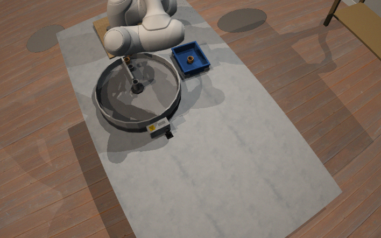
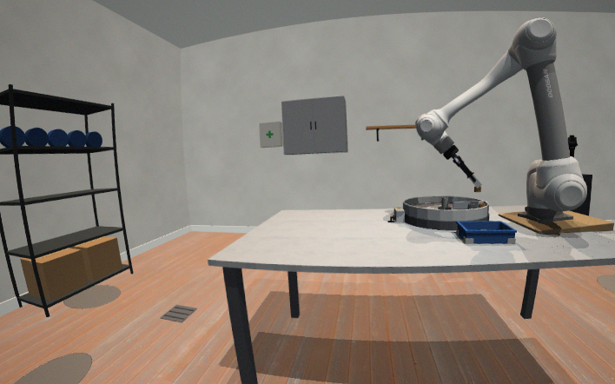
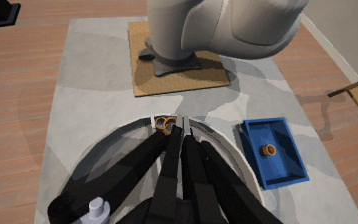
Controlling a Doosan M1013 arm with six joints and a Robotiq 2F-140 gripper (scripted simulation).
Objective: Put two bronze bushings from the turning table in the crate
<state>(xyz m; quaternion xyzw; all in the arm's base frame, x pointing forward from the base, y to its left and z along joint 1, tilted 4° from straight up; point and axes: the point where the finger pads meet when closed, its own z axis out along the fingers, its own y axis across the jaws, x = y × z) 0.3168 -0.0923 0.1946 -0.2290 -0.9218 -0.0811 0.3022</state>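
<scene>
My gripper (image 2: 476,183) (image 3: 181,121) is shut on a bronze bushing (image 2: 478,188) (image 3: 166,131), apparently by its wall, and holds it above the turning table (image 1: 127,125) (image 2: 444,220) near the rim on the robot base side. In the top view the arm hides the fingers. Another bronze bushing (image 1: 126,61) (image 3: 157,122) is on the turning table beside the divider. A dark grey bushing (image 1: 131,67) is close to it. The blue crate (image 1: 198,71) (image 2: 486,235) (image 3: 287,183) has one bronze bushing (image 1: 190,61) (image 3: 264,150) inside.
A thin divider (image 1: 128,69) runs from the turning table's centre post (image 1: 135,85) towards its rim. A small control box (image 1: 158,127) (image 2: 399,215) is fixed to the outer side. The robot base stands on a wooden board (image 2: 591,224) (image 3: 211,86) beyond the turning table.
</scene>
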